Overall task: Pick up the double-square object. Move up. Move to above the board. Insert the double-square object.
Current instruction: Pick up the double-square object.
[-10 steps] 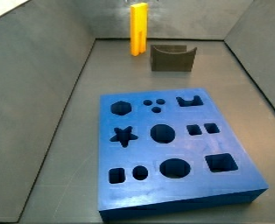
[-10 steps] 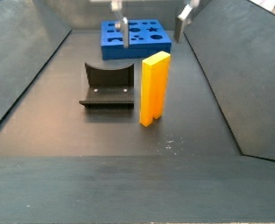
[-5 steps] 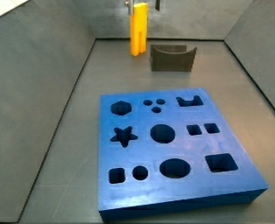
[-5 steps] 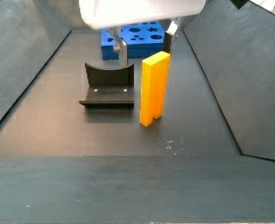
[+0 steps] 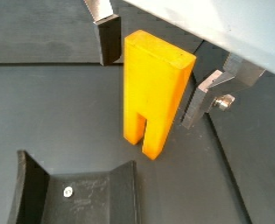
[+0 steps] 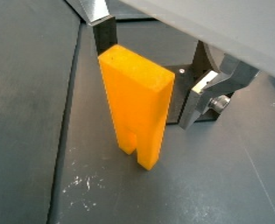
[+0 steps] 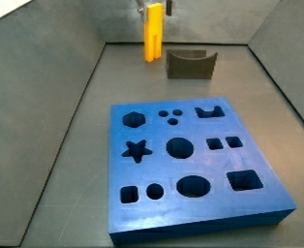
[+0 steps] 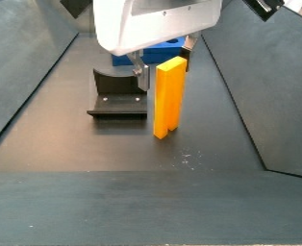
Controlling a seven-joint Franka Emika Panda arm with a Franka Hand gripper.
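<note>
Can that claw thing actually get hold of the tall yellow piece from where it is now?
Probably yes. The tool sits around the top of the upright double-square object, one finger on each side with gaps left, and nothing lies between. The fixture stands apart.

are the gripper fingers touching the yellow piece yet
Apart. In both wrist views the gripper straddles the yellow piece, with its fingers wide open.

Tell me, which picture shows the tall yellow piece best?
A wrist view shows the yellow piece best: it is close, upright on the floor, both prongs visible, with the open gripper on either side. Another wrist view shows one face. A side view shows it whole but smaller; another shows it tiny, far from the blue board.
</note>
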